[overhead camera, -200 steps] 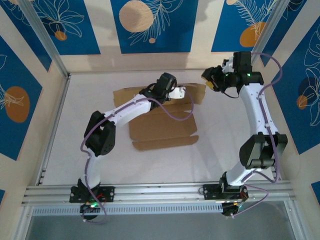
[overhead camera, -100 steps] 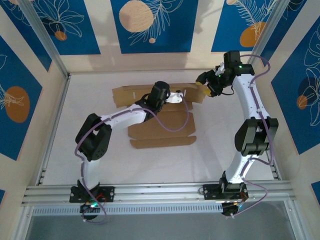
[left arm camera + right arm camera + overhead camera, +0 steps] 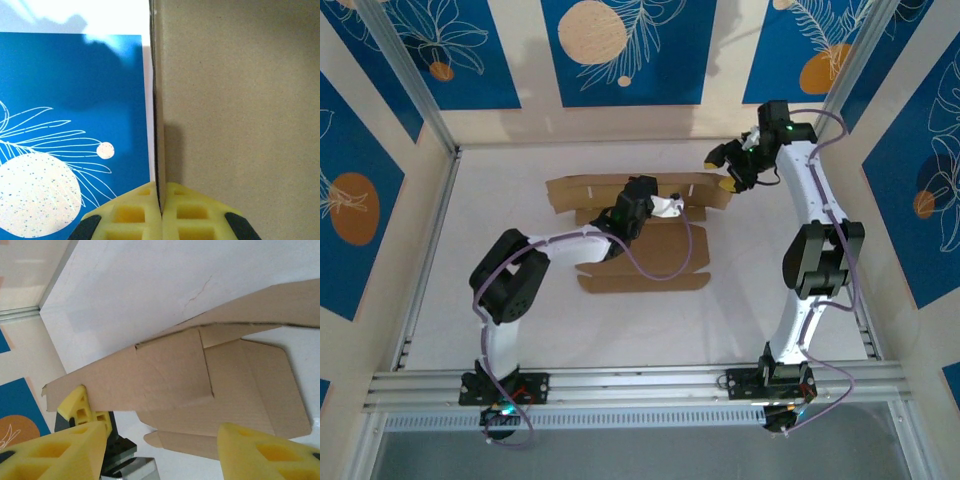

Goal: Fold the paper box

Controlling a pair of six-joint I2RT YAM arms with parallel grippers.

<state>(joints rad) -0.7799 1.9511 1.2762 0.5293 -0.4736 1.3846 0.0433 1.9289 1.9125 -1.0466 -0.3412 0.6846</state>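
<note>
Left gripper is out over the middle of the table, and it's clamped down hard. In its wrist view the two yellow fingers are pressed together on a thin cardboard edge, with only the sheet's thickness between the pads. That edge belongs to the box. From the left wrist its panel stands up as a brown wall filling the right side, and a blue wall panel shows past it on the left.

From above, the box sits centre table, mostly flat. Its front flap lies nearest the arms, and a long back strip with rounded ends runs left to right along the far side. The left gripper has hold of it around the middle, on that back strip itself.

Over to the right gripper: it hangs at the far right end of the back strip, close in beside the rounded corner. Its jaws are apart, a good way open though not at full stretch. In its wrist view the two yellow fingers sit at the bottom corners with a clear gap and nothing pinched between them. Beyond them the box spreads across the white table, one panel tilted up off the surface and creases showing. Whether a fingertip brushes the cardboard, I can't tell.
</note>
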